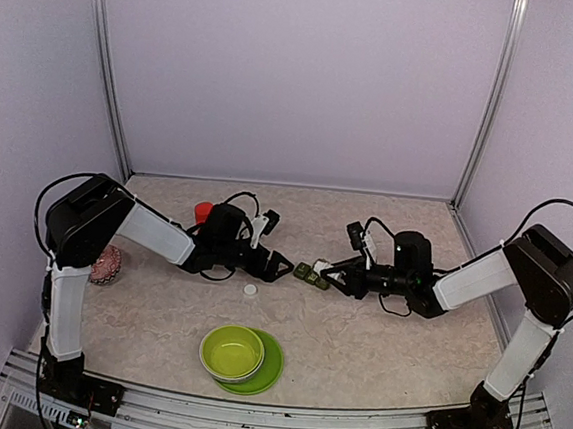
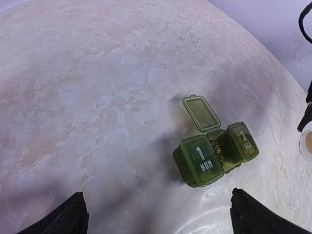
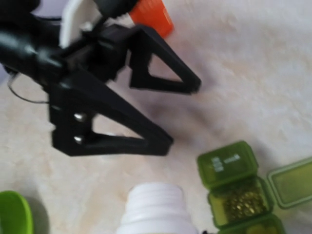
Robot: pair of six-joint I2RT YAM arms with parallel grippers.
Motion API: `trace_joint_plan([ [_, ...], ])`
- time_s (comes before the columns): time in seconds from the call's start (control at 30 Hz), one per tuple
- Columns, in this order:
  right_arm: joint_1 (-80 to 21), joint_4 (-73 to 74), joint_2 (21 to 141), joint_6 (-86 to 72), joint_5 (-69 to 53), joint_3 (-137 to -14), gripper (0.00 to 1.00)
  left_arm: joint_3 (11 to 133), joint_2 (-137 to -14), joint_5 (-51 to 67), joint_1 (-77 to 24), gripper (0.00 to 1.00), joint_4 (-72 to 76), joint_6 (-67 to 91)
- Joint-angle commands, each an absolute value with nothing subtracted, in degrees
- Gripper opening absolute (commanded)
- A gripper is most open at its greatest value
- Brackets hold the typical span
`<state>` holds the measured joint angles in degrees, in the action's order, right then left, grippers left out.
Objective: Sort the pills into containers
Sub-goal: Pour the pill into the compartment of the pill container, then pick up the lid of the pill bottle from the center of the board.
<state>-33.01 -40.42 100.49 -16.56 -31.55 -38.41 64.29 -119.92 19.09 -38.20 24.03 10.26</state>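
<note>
We find the containers (image 1: 311, 276) at mid-table, long axis running left to right, the right end slightly nearer, the middle lid open. The left gripper (image 1: 284, 267) stands wide just left of them. The right gripper (image 1: 328, 272) clasps a white bottle (image 3: 156, 209) at their right end.

The light is soft and even and falls from above. The top view is bright, with a faint lilac cast from the walls and only pale shadows under the arms on the tabletop (image 1: 375, 353). The left wrist view is sharp: the lettering on the containers (image 2: 214, 153) reads cleanly, broad grey shadows lie across the tabletop's middle, and its far edge bows with lens distortion. The right wrist view is blurred throughout. There the left gripper (image 3: 183, 113) is soft-edged, and the white bottle (image 3: 156, 209) is out of focus and nearly blown out.
</note>
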Motion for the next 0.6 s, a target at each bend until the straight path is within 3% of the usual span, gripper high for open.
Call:
trace_joint_plan([
  [0.0, -31.8, -53.1, 97.0, -18.9, -34.7, -34.4, 0.22, 63.2, -116.7, 18.5, -38.0, 0.99, 26.1, 10.8],
  [0.57, -29.0, -78.7, 84.5, -28.2, -41.3, -24.8, 0.21, 62.9, -111.2, 10.5, -39.3, 0.99, 15.9, 13.7],
])
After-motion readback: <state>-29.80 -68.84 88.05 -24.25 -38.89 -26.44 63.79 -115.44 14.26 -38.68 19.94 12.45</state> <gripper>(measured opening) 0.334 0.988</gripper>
